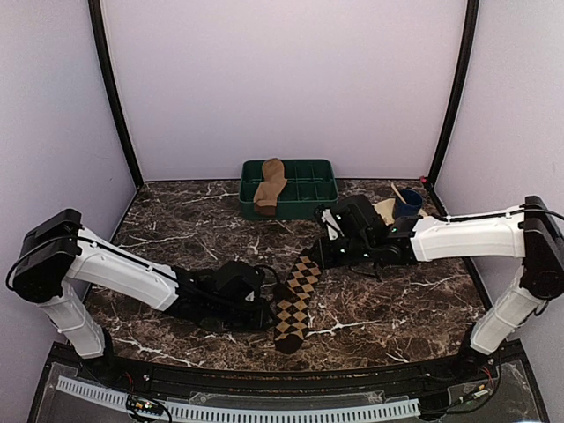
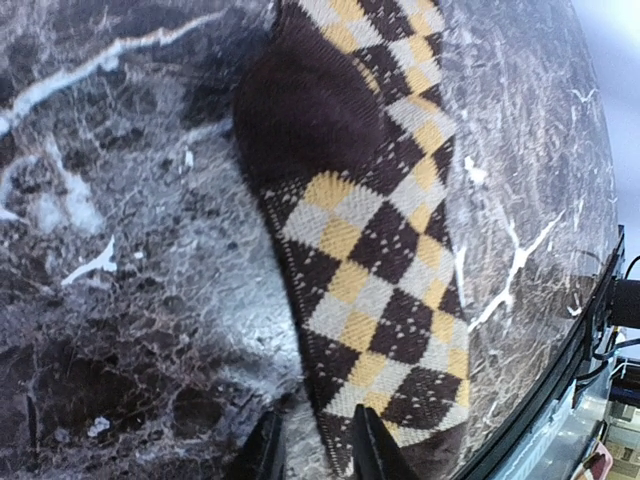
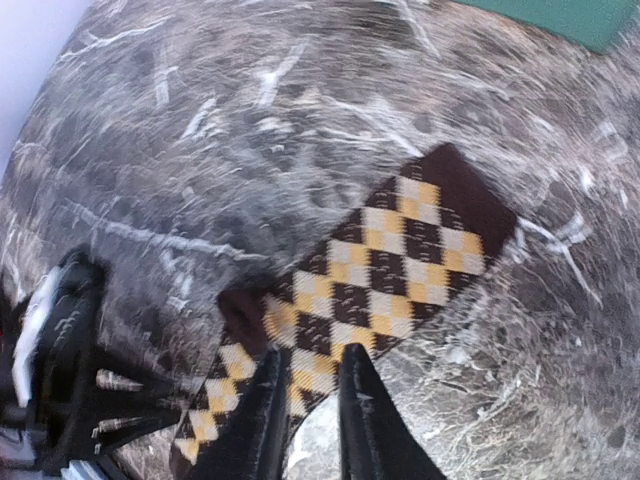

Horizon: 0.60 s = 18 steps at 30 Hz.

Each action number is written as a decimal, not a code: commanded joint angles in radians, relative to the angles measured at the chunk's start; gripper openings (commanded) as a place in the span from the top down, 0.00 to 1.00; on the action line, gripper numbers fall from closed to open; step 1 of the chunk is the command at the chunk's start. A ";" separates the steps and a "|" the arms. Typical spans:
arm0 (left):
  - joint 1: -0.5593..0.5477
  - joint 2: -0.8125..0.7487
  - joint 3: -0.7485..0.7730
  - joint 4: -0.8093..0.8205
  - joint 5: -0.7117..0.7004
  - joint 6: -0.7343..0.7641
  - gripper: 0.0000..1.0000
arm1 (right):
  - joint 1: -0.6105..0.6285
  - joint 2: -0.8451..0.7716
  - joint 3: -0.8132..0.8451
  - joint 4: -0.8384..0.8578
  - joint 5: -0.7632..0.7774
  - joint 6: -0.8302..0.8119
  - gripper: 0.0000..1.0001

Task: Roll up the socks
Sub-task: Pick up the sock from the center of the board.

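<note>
Patterned sock: a dark brown and tan argyle fabric sock [image 1: 295,300] is laid flat and unrolled, stretched lengthwise on the dark marble-patterned table [image 1: 397,300], just below the centre of the overhead view; its plain dark brown cuff is turned toward the upper right.
Plain sock: a tan-brown fabric sock [image 1: 270,187] is draped over the left part of the tray, above centre, with its lower end hanging over the front rim.
Tray: a green plastic compartment tray [image 1: 304,211] is set at the back of the table; apart from the tan sock, nothing can be made out in its compartments.
Cup: a small dark blue cup [image 1: 408,204] is seen at the right, with a thin stick leaning in it.
Left gripper [image 2: 315,450]: the fingers are narrowly parted at the argyle sock's left edge; whether fabric is pinched cannot be told.
Right gripper [image 3: 308,410]: the fingers are slightly apart over the sock's cuff half, and the pattern is seen through the gap.
</note>
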 commanded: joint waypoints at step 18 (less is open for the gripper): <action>0.000 -0.028 0.129 -0.124 -0.114 0.144 0.59 | -0.168 0.412 0.377 -0.259 0.081 0.100 0.44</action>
